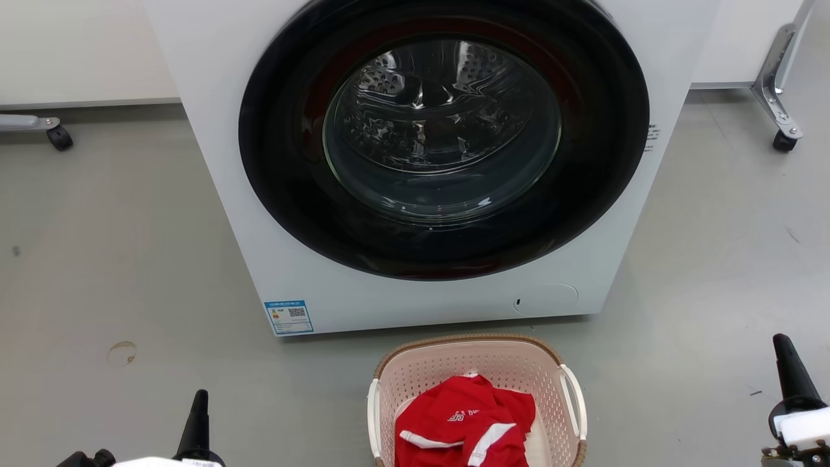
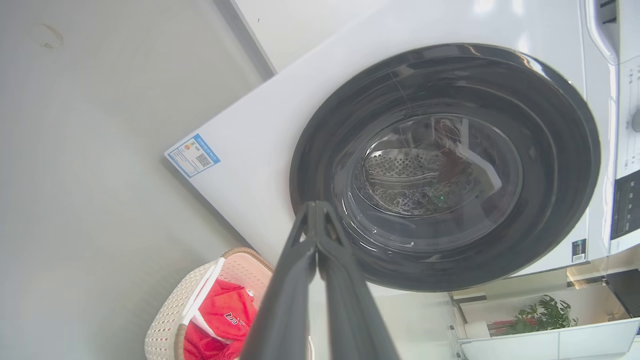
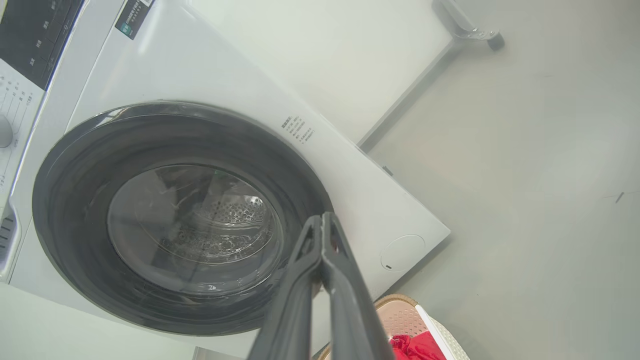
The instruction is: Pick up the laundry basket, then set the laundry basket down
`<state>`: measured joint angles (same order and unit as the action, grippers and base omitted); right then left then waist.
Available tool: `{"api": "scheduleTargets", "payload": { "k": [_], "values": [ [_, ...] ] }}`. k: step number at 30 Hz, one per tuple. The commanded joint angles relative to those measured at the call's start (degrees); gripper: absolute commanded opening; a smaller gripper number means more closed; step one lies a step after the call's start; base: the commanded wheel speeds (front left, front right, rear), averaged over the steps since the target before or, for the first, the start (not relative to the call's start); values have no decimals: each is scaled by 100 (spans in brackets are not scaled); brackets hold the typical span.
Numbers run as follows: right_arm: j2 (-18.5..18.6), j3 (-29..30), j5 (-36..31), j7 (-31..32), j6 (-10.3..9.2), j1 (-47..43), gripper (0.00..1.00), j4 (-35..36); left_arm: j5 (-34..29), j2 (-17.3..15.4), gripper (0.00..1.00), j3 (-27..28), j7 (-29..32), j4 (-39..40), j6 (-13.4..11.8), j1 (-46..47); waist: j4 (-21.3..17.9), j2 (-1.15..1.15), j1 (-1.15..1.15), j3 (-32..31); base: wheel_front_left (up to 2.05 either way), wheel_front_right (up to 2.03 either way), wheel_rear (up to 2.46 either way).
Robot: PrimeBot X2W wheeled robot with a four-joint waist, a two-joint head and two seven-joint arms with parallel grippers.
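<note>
Grey concrete floor [image 1: 97, 259] runs under and around a white front-loading washing machine [image 1: 443, 305], whose round dark door is shut.

We find the laundry basket [image 1: 467, 338] standing upright on that floor directly in front of the machine, near its base and not touching it. A red garment [image 1: 463, 421] lies bunched inside.

The left gripper [image 2: 316, 210] and the right gripper [image 3: 322, 222] both have their fingers pressed together on nothing. Each hangs in front of the machine, one to either side and well apart from the basket.

In our judgement this fits two stages: a basket waiting to be lifted, or one already put back down. The pictures do not settle which.

Any handling would go best by the two white loop handles [image 1: 574, 399], taken evenly so the basket stays level and the garment stays in (the perforated walls look light and likely to flex).

Markings:
- A blue-bordered sticker [image 1: 289, 316] with a QR code sits at the machine's lower front corner; the text is too small to read.
- Short dark print [image 1: 653, 138] marks the opposite edge of the front and is illegible.
- A white logo [image 1: 462, 415] shows on the garment, but we cannot read it.
- Characters on the control panel [image 3: 30, 35] cannot be made out.
</note>
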<state>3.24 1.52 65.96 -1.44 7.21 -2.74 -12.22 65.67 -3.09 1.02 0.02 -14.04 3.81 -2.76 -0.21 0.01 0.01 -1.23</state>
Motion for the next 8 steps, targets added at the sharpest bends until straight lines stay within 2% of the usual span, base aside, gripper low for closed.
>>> {"api": "scheduleTargets", "payload": {
  "k": [1, 8],
  "values": [
    [148, 13, 213, 69, 20, 294, 0, 104, 192, -38, 0, 168, 55, 125, 78, 379, 1, -1, 0, 6, 0, 0, 0],
    [133, 68, 577, 162, 21, 380, 0, 63, 550, -29, 0, 224, 142, 106, 120, 454, 4, -1, 0, 26, 0, 0, 0]
  ]
}}
